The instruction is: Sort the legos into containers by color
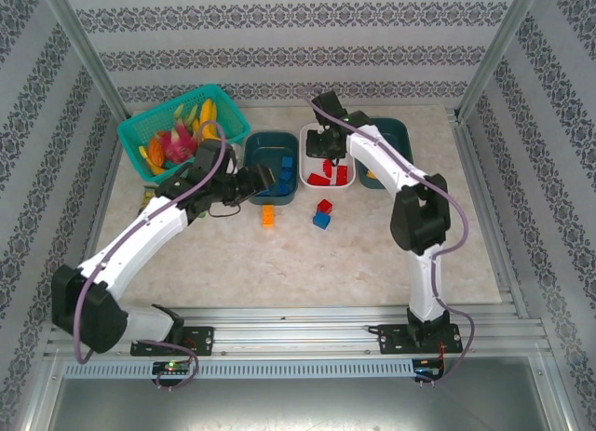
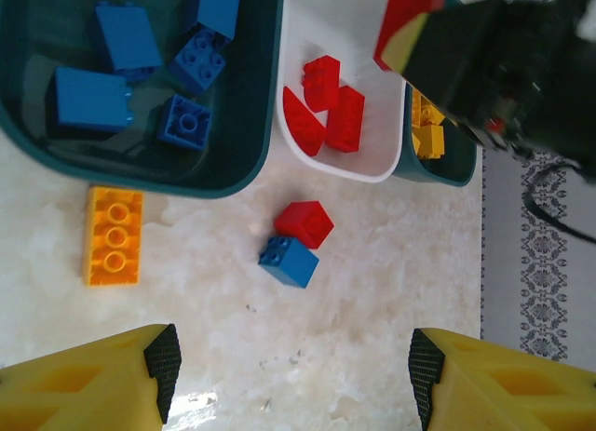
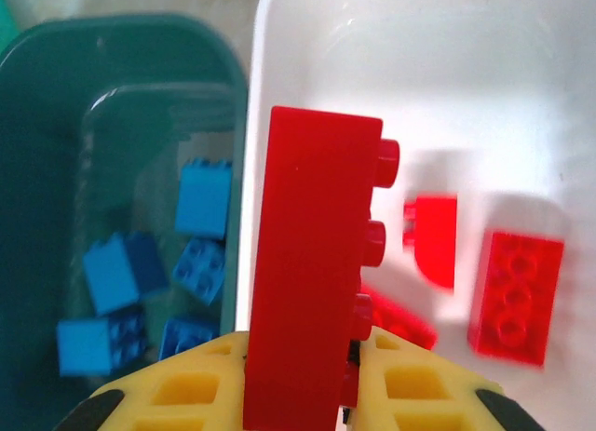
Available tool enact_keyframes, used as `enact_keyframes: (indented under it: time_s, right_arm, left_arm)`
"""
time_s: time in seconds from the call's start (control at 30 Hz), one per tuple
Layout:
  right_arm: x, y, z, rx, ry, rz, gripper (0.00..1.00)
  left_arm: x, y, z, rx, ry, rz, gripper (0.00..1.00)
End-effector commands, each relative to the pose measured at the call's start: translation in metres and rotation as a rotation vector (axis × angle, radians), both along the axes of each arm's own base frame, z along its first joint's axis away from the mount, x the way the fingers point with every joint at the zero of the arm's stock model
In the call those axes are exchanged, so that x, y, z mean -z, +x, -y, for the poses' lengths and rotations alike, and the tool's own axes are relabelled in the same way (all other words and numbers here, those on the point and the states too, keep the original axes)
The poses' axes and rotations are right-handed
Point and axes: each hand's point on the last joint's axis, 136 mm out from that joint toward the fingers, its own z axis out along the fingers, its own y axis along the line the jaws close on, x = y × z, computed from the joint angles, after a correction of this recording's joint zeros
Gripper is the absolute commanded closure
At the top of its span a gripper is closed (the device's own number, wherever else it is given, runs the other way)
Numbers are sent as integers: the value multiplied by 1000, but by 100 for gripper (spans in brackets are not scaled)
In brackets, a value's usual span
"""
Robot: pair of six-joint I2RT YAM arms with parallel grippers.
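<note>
Sorting looks close to finished from the top camera. On the table (image 1: 279,273) I count three strays. An orange brick (image 1: 268,216) lies at 6 o'clock of the left teal tray (image 1: 270,135). A loose red brick (image 1: 325,206) touches a loose blue brick (image 1: 321,221) at 6 o'clock of the white tray (image 1: 328,189). The right teal tray (image 1: 402,133) sits at 3 o'clock of the white one. My left gripper (image 1: 270,180) hangs over the near end of the left teal tray, and my right gripper (image 1: 326,152) is above the white tray.

On the left wrist camera, the jaws are spread wide with nothing between them. Five blue bricks (image 2: 88,101) lie in the left teal tray at 11 o'clock. A few red bricks (image 2: 345,119) are in the white tray at 12, and yellow bricks (image 2: 426,124) are in the right teal tray at 2. The orange stray is at 9 o'clock of the red-and-blue pair.

On the right wrist camera, the fingers are pinched on a long red brick (image 3: 307,273), held on end over the white tray's 9 o'clock side. I judge that piece one release from sorted. After it, three pieces are left, one of each colour, each for its own tray.
</note>
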Motion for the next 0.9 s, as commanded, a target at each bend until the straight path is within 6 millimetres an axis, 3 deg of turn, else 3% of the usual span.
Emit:
enact_keyframes:
  time_s: [0.0,0.13,0.27,0.5,0.63,0.77,0.87]
  right_arm:
    - [15,14,-1,-32,23,-63,87]
    - [39,29,-8,-36,43,-117,87]
    - [62,28,-6,8,37,-173,86]
    - [89,24,-6,63,64,-242,81]
    - [82,26,-6,59,61,-226,67]
    - [56,26,-5,59,65,-178,53]
    - [33,24,-7,55,80,-143,51]
  left_arm:
    - [-21,21,22,52,-30,80,31]
    - [-20,45,32,47,-15,82,31]
    - [-21,62,40,49,-9,81,31]
    - [-20,69,48,76,7,68,32]
    - [-17,63,51,94,18,59,32]
    - [-14,53,52,119,43,52,32]
    - [-8,42,53,146,68,37,32]
